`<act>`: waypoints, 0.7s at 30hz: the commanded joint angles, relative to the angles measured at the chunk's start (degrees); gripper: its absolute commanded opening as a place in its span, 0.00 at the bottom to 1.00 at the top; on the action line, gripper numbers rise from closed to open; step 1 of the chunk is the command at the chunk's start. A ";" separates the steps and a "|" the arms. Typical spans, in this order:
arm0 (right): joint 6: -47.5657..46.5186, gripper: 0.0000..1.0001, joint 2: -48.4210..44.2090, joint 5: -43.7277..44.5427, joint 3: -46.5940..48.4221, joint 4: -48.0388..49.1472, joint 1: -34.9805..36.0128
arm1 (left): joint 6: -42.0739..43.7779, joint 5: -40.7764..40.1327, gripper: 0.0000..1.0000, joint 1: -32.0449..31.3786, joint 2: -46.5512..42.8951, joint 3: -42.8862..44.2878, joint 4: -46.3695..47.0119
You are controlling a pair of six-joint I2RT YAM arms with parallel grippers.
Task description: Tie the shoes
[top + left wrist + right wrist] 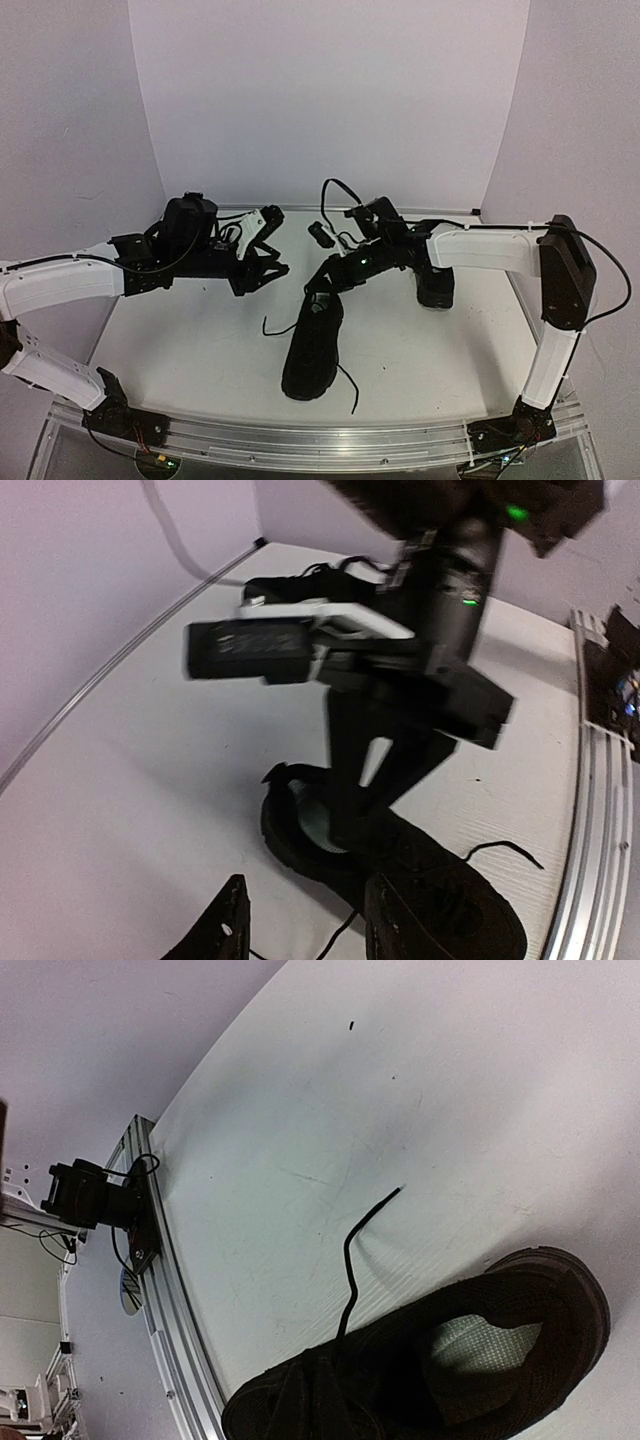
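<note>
At counter (200,340) centre, found near shoe (312,350) lying 12-to-6, toe toward 6. Noted right pincer (320,288) closed, grip unclear, poised over heel collar at 12; left pincer (310,890) part-spread, empty, off at 10, farther away. Logged second shoe (436,288) at 2.

Matte black low lace-up shoe (312,350) mid-tabletop (200,350), upright, toe toward near edge, thin laces (346,1270) untied. Second black shoe (436,285) right, partly hidden.
</note>
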 commanded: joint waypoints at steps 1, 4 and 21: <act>0.66 0.00 2.01 -0.54 3.09 1.63 1.71 | -7.54 -4.58 0.38 2.01 -0.39 -2.48 5.75; 0.91 0.00 2.99 -0.31 4.15 1.63 2.41 | -7.94 -3.83 0.37 2.49 0.22 -3.53 6.15; 1.79 0.01 8.73 0.08 9.26 0.96 4.90 | -14.01 -2.40 0.35 5.40 -0.93 -8.38 11.62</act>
